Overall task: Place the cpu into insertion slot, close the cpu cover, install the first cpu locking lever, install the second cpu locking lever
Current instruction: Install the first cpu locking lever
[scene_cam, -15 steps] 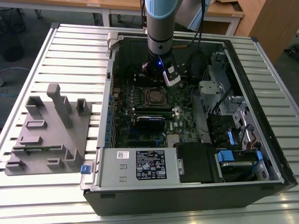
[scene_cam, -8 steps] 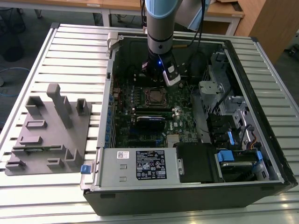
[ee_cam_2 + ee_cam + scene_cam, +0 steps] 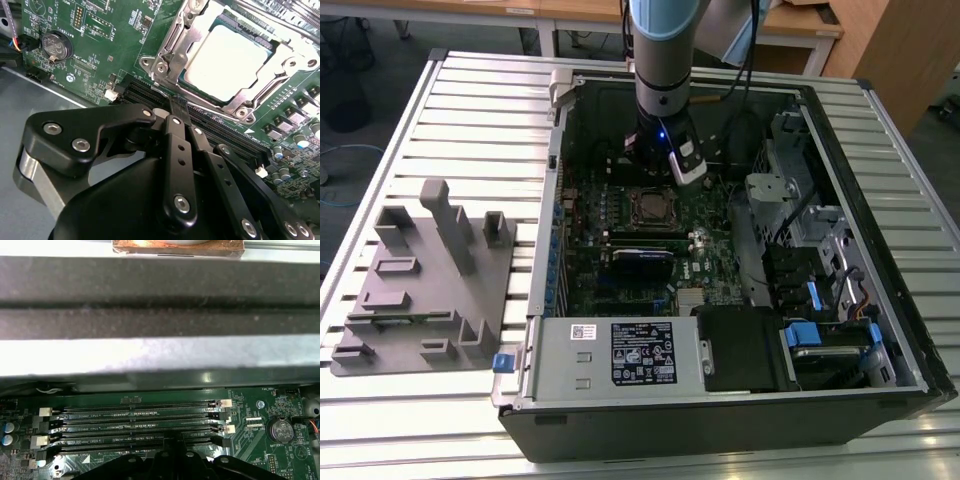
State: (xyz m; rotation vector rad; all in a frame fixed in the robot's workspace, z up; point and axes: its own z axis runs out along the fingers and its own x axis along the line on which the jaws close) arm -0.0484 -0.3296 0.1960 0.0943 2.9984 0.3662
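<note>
Silvery slatted table (image 3: pixel 470 110), open computer case (image 3: pixel 720 435) with cpu (image 3: pixel 235 55), wooden desks (image 3: pixel 810 25) behind.

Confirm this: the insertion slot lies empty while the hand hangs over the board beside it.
Right: the slot is empty. The second wrist view shows the cpu seated in its own socket. The hand does hang over the board beside it.

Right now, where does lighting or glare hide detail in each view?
Second wrist view: glare washes the cpu top nearly white. First wrist view: a pale band glares between dark bars and the green board. Exterior view: the case interior sits in shade beside the bright slatted table.
</note>
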